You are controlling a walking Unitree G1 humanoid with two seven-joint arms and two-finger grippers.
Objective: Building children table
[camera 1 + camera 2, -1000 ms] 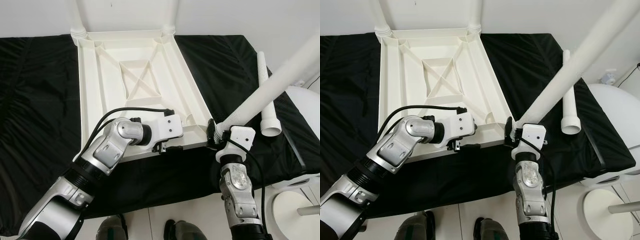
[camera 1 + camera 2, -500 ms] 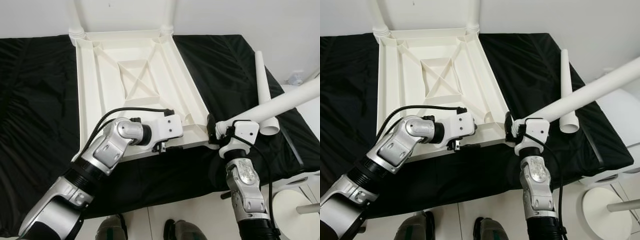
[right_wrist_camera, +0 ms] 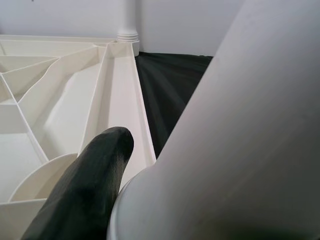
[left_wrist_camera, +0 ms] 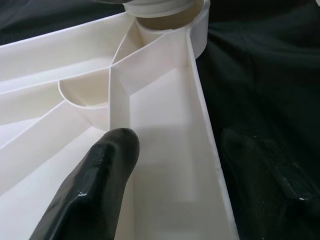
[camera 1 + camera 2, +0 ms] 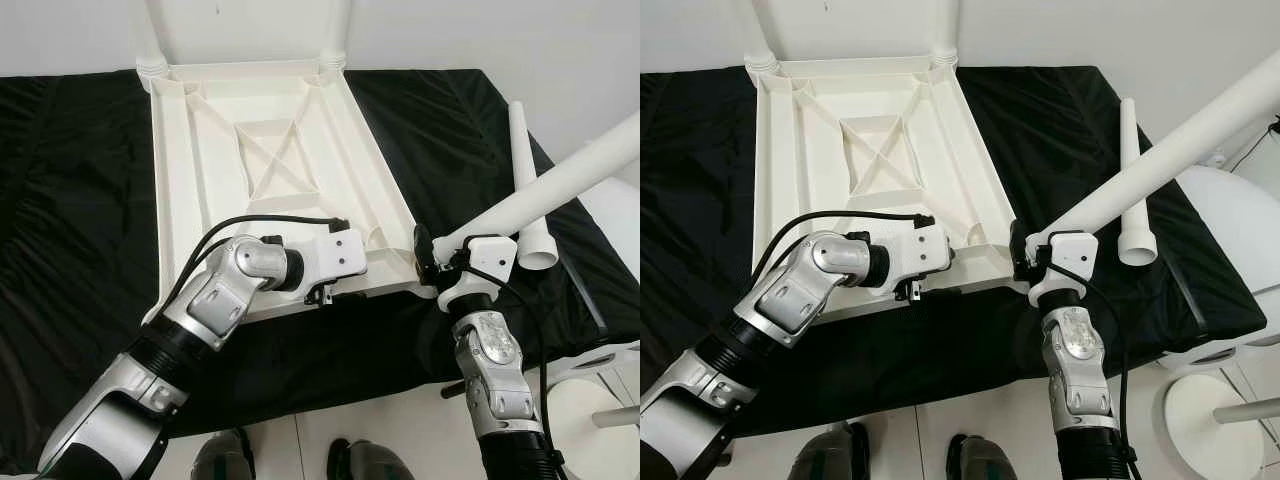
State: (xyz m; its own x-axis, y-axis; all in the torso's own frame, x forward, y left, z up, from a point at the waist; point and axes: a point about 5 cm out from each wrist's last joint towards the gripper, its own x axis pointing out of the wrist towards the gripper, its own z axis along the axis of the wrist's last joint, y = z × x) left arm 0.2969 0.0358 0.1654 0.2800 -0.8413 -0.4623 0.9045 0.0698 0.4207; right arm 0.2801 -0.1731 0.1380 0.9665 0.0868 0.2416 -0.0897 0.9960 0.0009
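Right gripper point(image 5: 428, 262) clamped on a white leg point(image 5: 540, 195), base end at the near right corner socket of the upturned tabletop point(image 5: 270, 160). Left gripper point(image 5: 322, 292) open astride the near rim: one finger point(image 4: 95, 185) inside the tray, the other outside the wall, bracing.

Best done by bringing the slanting leg upright over the socket, then pressing straight down while bracing the rim; pushing at a tilt risks jamming.

From the head: spare leg point(image 5: 528, 185) on the black cloth point(image 5: 70, 200), well right; two legs seated at the far corners. From the right wrist: far-corner leg point(image 3: 126, 20) upright in its collar. From the left wrist: ribs and curved socket wall up close.
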